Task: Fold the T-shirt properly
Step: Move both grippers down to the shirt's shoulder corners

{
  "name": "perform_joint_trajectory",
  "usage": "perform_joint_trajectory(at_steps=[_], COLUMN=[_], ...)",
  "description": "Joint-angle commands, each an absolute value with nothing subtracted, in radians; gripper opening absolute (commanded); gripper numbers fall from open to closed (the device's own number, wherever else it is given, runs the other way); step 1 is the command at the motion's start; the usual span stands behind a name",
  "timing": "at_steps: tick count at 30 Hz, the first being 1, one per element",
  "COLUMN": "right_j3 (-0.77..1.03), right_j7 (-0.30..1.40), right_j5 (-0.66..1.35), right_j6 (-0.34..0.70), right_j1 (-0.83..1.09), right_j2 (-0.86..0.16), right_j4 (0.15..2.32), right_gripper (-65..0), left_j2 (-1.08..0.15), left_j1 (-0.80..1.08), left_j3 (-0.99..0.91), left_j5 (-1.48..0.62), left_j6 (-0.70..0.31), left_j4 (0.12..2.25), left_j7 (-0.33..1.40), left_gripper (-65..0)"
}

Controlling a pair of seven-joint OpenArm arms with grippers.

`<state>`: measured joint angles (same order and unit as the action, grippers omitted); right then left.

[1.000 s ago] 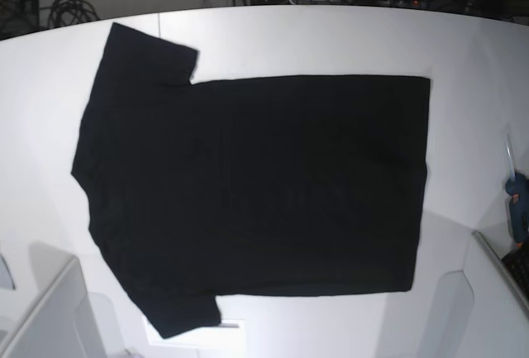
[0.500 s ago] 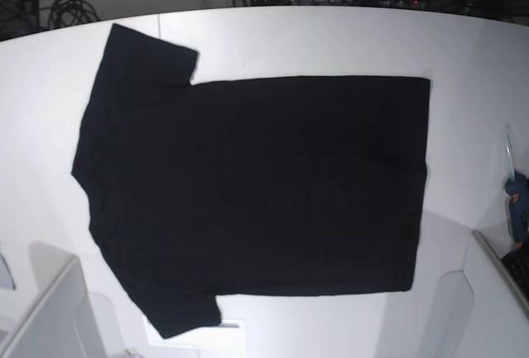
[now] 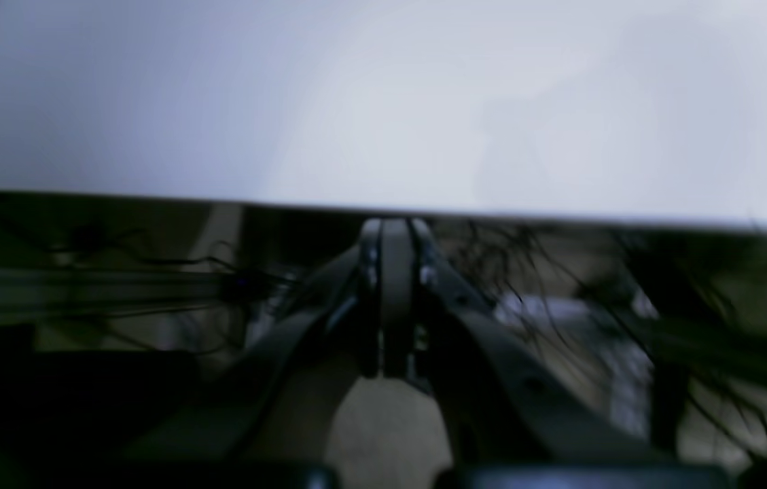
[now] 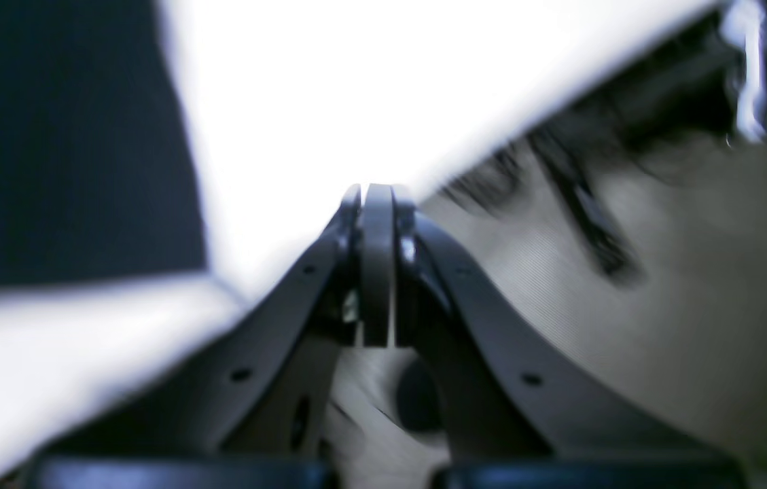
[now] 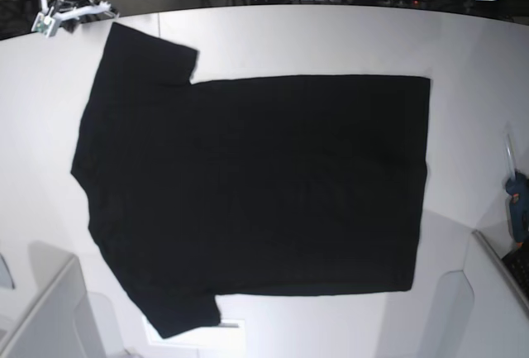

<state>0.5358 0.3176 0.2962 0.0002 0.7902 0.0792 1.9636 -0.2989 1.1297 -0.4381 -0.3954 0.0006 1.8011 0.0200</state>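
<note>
- T-shirt (image 5: 248, 193): black, plain side up, spread flat across the middle of the base view; sleeves toward the left of the frame, straight hem toward the right. No fold made yet, to my eye.
- Tabletop (image 5: 331, 40): white, bare border showing on every side of the cloth.
- Right gripper (image 4: 376, 197): in its wrist view the two fingers sit pressed together with nothing between them. It hangs by the tabletop's edge, a dark patch of the T-shirt (image 4: 64, 142) at the upper left of that view. In the base view it shows at the upper left corner (image 5: 70, 7), just beyond the upper sleeve.
- Left gripper (image 3: 393, 234): fingers likewise closed on nothing, pointing at the tabletop's rim (image 3: 383, 122) with tangled cables below. A small white part at the upper right corner of the base view may belong to this arm; I cannot tell for sure.
- Blue object (image 5: 517, 205): at the right edge, near the hem; what it is I cannot make out.
- Risks, as I judge them: fingers brought down closed would only push and rumple the cloth; a pinch catching one layer would drag the shirt askew; black on black hides seams, so a corner grasp could miss; uneven lifting by the two arms would give a crooked fold.
</note>
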Motion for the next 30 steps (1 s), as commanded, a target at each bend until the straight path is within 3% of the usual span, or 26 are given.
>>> perform_joint_trajectory(at_steps=[1, 6, 10, 11, 13, 16, 19, 23, 30], right_j3=[0.536, 0.542, 0.535, 0.533, 0.533, 0.533, 0.538, 0.544, 0.535], right_j7=[0.306, 0.306, 0.306, 0.306, 0.306, 0.308, 0.377, 0.495, 0.496], right_j5=[0.334, 0.578, 0.739, 0.774, 0.857, 0.947, 1.01, 1.021, 0.947], right_j6=[-0.004, -0.004, -0.004, -0.004, -0.004, 0.001, 0.087, 0.143, 0.143], right_j1=[0.803, 0.765, 0.762, 0.754, 0.736, 0.704, 0.661, 0.591, 0.576], right_j2=[0.051, -0.01, -0.084, -0.097, -0.125, -0.166, -0.18, -0.174, -0.173], right_j4=[1.982, 1.977, 1.974, 1.972, 1.945, 1.886, 1.813, 1.721, 1.659], right_gripper=[-65.0, -62.9, -35.0, -30.6, -25.4, -26.1, -26.1, -26.1, -26.1], left_j2=[-0.298, -0.294, -0.292, -0.292, -0.297, -0.302, -0.331, -0.338, -0.346], left_j1=[1.127, 1.07, 1.058, 1.049, 1.035, 1.032, 1.013, 1.003, 0.99], left_j3=[-0.453, -0.464, -0.467, -0.466, -0.467, -0.467, -0.464, -0.467, -0.466], left_j5=[-0.398, -0.398, -0.412, -0.437, -0.527, -0.668, -0.789, -0.895, -0.874], left_j6=[0.005, 0.005, 0.005, 0.005, 0.005, 0.004, -0.051, -0.176, -0.18], left_j4=[1.827, 1.834, 1.837, 1.834, 1.825, 1.811, 1.804, 1.784, 1.748], left_j7=[0.002, 0.004, 0.004, 0.004, 0.005, 0.005, 0.005, 0.005, 0.005], left_gripper=[-65.0, -65.0, -65.0, -62.2, -47.7, -34.6, -28.6, -28.3, -27.6])
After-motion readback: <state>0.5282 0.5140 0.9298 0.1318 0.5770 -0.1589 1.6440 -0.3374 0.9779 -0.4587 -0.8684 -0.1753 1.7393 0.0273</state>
